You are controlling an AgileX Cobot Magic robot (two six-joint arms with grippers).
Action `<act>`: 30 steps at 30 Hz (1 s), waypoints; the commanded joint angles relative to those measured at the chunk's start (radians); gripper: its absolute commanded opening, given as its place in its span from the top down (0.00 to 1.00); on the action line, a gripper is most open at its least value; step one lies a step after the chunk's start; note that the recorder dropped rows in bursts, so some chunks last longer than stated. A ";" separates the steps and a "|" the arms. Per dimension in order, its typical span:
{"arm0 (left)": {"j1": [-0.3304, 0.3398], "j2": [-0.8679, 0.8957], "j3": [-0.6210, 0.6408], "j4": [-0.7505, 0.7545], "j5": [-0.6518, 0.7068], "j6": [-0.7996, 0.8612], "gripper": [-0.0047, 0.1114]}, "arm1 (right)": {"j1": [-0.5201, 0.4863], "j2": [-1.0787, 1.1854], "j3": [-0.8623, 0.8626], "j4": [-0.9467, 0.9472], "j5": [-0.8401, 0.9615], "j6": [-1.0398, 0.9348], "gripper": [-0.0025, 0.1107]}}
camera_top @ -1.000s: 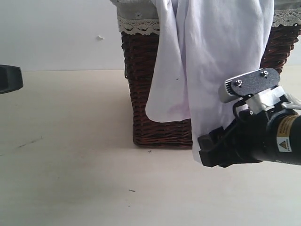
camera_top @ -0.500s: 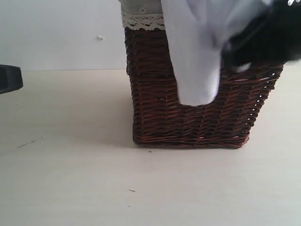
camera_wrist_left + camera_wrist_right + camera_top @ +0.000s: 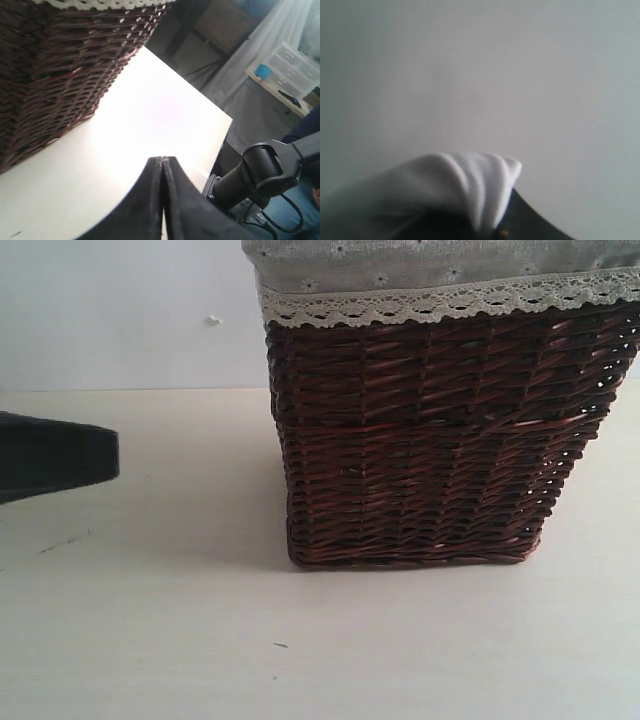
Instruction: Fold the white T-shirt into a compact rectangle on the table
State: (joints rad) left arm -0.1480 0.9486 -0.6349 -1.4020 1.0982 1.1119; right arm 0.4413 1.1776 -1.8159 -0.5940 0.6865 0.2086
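The step in hand looks like getting the garment out and clear, ahead of any folding. The white T-shirt (image 3: 452,187) appears only in the right wrist view, as a bunched fold of cloth gathered at the right gripper (image 3: 492,227), which seems pinched onto it, against a plain pale background. In the exterior view the shirt is nowhere in the frame, so it is probably held above what that camera sees.

The left gripper (image 3: 163,161) holds nothing, its two dark fingers pressed together over the pale surface (image 3: 180,620). A dark part of the left arm (image 3: 50,455) enters at the middle left edge of the exterior frame.

The dark brown wicker basket (image 3: 420,440) fills the upper right of the exterior frame and stands on the surface. Its grey liner (image 3: 400,265) with a lace edge is folded over the rim. The inside is hidden from every camera, so what it holds cannot be told.

The next move calls for lowering the shirt onto the open area at the lower left and centre of the frame. The left gripper should then open to take an edge, so the cloth can be spread flat before the first fold.
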 commanded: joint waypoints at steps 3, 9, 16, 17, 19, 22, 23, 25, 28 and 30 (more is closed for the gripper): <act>-0.213 0.135 -0.005 -0.185 -0.033 0.173 0.96 | 0.000 0.145 -0.301 0.099 -0.037 -0.101 0.98; -0.403 0.294 -0.034 -0.330 -0.185 0.367 0.96 | 0.000 0.230 -0.526 0.277 -0.083 -0.190 0.98; -0.533 0.509 -0.182 -0.342 -0.246 0.430 0.96 | 0.000 0.255 -0.677 0.500 -0.186 -0.327 0.98; -0.544 0.535 -0.205 -0.342 -0.253 0.430 0.96 | 0.000 0.255 -0.689 0.539 -0.197 -0.345 0.98; -0.573 0.600 -0.263 -0.342 -0.269 0.430 0.96 | 0.000 0.255 -0.718 0.643 -0.218 -0.397 0.98; -0.614 0.691 -0.349 -0.342 -0.281 0.432 0.96 | 0.000 0.255 -0.764 0.795 -0.222 -0.477 0.98; -0.627 0.722 -0.380 -0.342 -0.292 0.432 0.96 | 0.000 0.255 -0.781 0.858 -0.222 -0.505 0.98; -0.648 0.780 -0.441 -0.342 -0.315 0.432 0.96 | 0.000 0.255 -0.806 0.993 -0.213 -0.568 0.98; -0.678 0.850 -0.519 -0.342 -0.360 0.427 0.96 | 0.000 0.253 -0.846 1.136 -0.150 -0.638 0.98; -0.693 0.889 -0.569 -0.342 -0.405 0.420 0.96 | 0.000 0.253 -0.873 1.194 -0.065 -0.652 0.98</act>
State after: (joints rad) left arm -0.8202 1.7910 -1.1365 -1.7286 0.7518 1.5358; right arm 0.4413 1.4337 -2.6525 0.4840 0.5524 -0.3964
